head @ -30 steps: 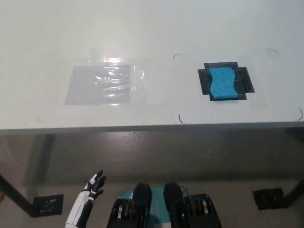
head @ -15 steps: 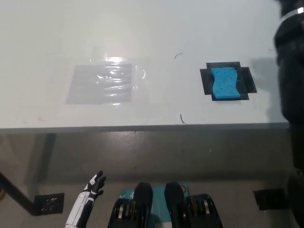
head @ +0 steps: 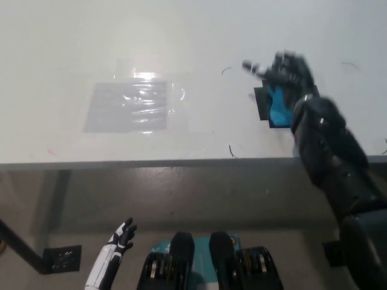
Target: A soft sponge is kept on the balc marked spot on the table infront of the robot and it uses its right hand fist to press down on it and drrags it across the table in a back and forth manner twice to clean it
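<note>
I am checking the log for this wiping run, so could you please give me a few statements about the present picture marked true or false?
1. The black right hand is over the blue sponge, covering part of it. True.
2. The sponge has been dragged onto the shiny clear patch. False: it lies on the black marked spot, well to the right of that patch.
3. The white left hand rests low, below the table's edge, with its fingers apart. True.
4. The right hand is clenched into a fist. False: its fingers look spread, though blurred.
5. The left hand is touching the sponge. False: it is far from it, at the lower left.
</note>
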Motion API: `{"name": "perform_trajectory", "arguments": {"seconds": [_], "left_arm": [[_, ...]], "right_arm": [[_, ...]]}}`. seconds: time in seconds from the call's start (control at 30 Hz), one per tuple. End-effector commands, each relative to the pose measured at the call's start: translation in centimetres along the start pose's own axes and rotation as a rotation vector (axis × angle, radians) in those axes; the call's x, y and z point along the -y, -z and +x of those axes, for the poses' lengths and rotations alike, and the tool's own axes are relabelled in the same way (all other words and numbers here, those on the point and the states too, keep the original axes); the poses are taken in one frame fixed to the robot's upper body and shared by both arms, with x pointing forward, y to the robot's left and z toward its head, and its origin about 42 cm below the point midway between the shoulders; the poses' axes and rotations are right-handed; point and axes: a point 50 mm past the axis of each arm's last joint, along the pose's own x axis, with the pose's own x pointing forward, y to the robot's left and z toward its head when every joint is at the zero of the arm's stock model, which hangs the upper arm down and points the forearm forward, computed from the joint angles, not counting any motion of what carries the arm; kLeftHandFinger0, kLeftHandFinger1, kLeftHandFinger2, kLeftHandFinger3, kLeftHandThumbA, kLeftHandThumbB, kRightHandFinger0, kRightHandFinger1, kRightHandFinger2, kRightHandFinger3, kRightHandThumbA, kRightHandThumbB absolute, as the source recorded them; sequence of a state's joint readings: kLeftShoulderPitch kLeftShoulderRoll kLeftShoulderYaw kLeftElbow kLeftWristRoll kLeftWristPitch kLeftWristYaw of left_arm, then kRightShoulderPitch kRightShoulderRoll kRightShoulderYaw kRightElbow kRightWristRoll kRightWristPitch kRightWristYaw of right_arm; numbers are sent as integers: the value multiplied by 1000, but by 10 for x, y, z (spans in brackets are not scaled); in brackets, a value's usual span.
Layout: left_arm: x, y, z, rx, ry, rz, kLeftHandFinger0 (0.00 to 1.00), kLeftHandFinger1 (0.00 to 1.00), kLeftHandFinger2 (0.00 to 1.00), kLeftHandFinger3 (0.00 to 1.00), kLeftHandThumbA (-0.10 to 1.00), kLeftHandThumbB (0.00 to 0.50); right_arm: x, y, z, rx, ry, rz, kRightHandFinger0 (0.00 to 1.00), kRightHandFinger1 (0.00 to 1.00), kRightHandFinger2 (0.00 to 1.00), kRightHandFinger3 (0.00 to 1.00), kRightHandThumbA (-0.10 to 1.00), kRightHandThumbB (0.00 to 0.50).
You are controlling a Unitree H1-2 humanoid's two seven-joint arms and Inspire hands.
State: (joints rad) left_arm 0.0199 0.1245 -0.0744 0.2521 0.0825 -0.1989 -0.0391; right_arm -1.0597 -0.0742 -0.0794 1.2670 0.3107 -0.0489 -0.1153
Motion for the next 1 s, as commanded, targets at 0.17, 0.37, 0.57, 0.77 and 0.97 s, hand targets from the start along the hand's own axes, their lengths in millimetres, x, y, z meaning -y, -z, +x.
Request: {"name": "perform_trajectory", "arguments": {"seconds": [0.17,0.37,0.57,0.77,0.97], "left_arm": [[2,-9,-4,77,29,45,1000,1000,1000,1000,1000,110],[-1,-9,-4,75,27,49,1000,1000,1000,1000,1000,119],[-2,-10,0,79,29,43,1000,1000,1000,1000,1000,100],[-2,-8,0,72,31,44,1000,1000,1000,1000,1000,119],[-1,-7,-2,72,34,44,1000,1000,1000,1000,1000,108]], "right_arm": [[36,40,-7,-40,122,-57,0,1,300,353,1000,124],[63,86,-22,-145,178,-40,0,0,260,389,1000,163],[60,87,-22,-138,163,-5,0,0,217,371,1000,166],[-3,70,-18,-53,-2,36,0,0,72,128,1000,166],[-85,58,-27,51,-220,-55,0,0,0,0,1000,172]]}}
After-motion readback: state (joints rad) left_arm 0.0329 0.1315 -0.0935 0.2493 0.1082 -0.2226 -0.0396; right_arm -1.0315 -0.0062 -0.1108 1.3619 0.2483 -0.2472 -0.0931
